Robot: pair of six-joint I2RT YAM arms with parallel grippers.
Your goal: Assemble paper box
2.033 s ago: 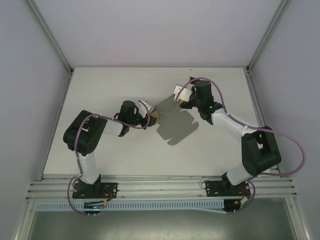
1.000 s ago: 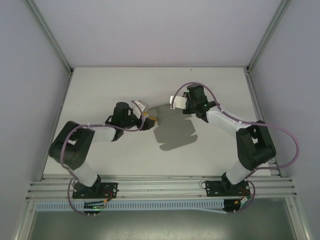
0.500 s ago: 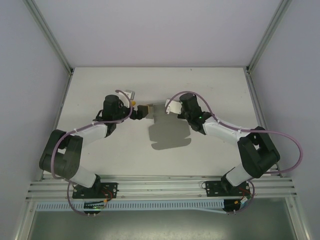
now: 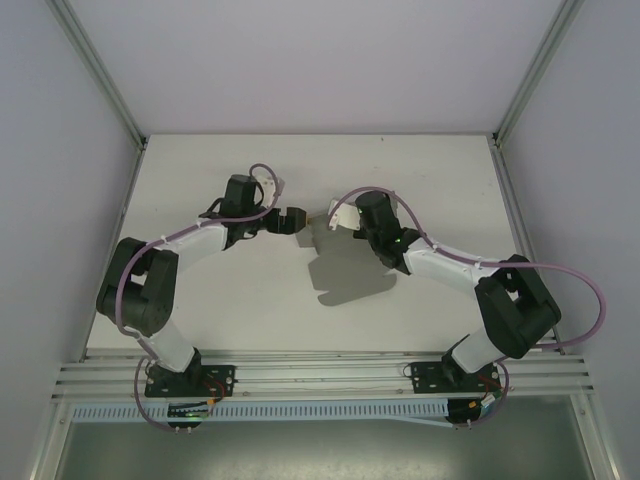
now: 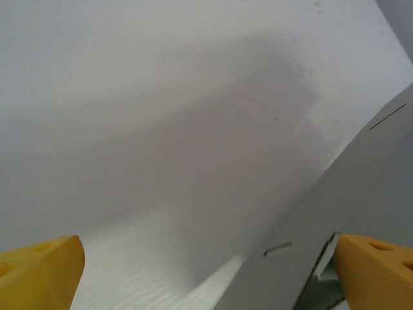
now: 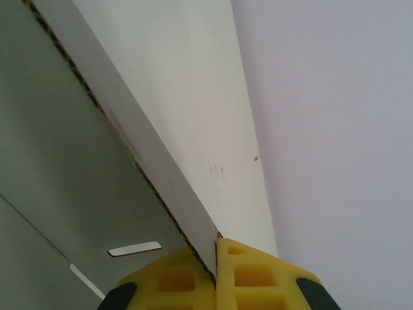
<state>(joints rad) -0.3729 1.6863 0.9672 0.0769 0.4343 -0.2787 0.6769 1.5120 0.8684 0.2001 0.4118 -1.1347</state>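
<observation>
- Two grippers work here: the right gripper (image 6: 216, 250) is closed tight on one edge of the paper box (image 6: 58, 148), a flat grey sheet lifted above the table (image 4: 200, 180).
- The left gripper (image 5: 206, 271) is wide open and holds nothing; the sheet is just beside one of its fingers (image 5: 377, 271).
- To fold well, I think the left should take a flap close to its crease while the right holds firm.

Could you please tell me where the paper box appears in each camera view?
Top external: paper box near picture centre, above its shadow.
Left wrist: paper box lower right, grey, slanting upward.
Right wrist: paper box across the left, clamped in the right gripper at bottom.
Shared landmark: short slits in the sheet, both wrist views.
</observation>
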